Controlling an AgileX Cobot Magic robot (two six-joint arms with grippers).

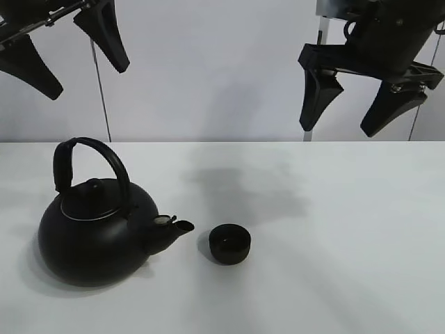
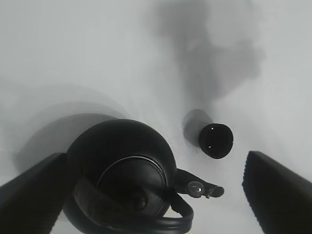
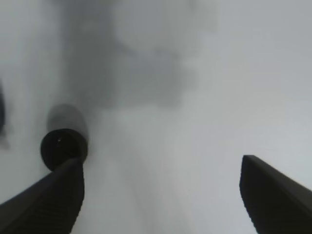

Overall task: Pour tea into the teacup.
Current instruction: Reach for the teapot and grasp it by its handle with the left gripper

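Nearest the front edge, the kettle (image 1: 94, 240) is standing upright on the white table (image 1: 348, 264), toward the left side; its arched handle (image 1: 90, 156) is rising over the lid, and its spout (image 1: 170, 233) is pointing toward the middle of the table; just beside the spout's tip, with a narrow gap of bare table between them, the teacup (image 1: 230, 243) is sitting upright, mouth up, touching nothing but the tabletop; its inside is showing only black, so whether it is holding any liquid cannot be told; behind the cup a soft grey shadow (image 1: 243, 188) is lying across the table. Farther back and high up, against the pale wall (image 1: 208, 69), both arms are hanging well above the ware; the left gripper (image 1: 85, 78) is hovering over the kettle's side of the table with its jaws spread wide and nothing between them; in the left wrist view its two dark fingers (image 2: 31, 195) are framing the kettle and the cup from above without touching either; the right gripper (image 1: 341, 128) is hanging over the right half of the table, likewise gaping wide and gripping nothing; in the right wrist view one of its fingers (image 3: 46, 204) is overlapping the cup's edge in the picture only, the cup lying well below it on the table.
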